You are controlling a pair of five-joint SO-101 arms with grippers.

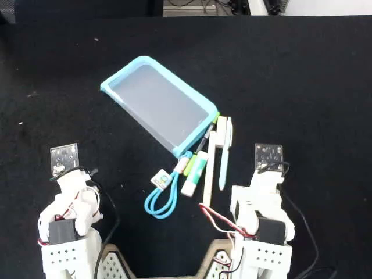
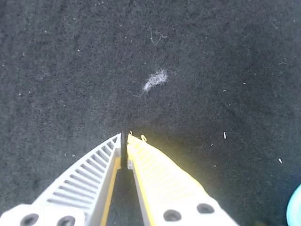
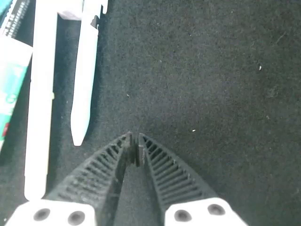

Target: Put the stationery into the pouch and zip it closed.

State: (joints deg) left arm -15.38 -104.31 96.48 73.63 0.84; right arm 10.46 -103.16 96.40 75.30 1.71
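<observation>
1. High view, count: one pouch point(image 1: 157, 102), pale blue with a clear face, lying flat and askew at mid-table point(image 1: 302, 87), its mouth end toward near right.
2. Stationery is bunched at that mouth end, and I can count more than four pieces. There is one white pen point(image 1: 224, 157) farthest right and one long white stick point(image 1: 209, 174) just left of it. Next comes one white-and-green tube point(image 1: 195, 171), then one thin dark pen point(image 1: 203, 139) against the pouch corner. What more is in the overlap I cannot tell.
3. One blue cord point(image 1: 160, 203) loops near-left of the bunch, with one white tag point(image 1: 161, 179) on it.
4. Two arms: left arm point(image 1: 70, 197) near left and right arm point(image 1: 261, 203) near right, both well apart from the pouch.
5. Left wrist view: left gripper point(image 2: 126, 139) has two fingers point(image 2: 94, 174), one white and one yellow. Their tips are pressed together with nothing between them, over bare black cloth. One lint fleck point(image 2: 155, 80) lies beyond the tips.
6. Right wrist view: right gripper point(image 3: 135, 141) has two black fingers point(image 3: 169, 174), clenched tip to tip and grasping nothing. The pen's tip lies just beside the fingertips, not touching. The stick and tube lie alongside the pen.
</observation>
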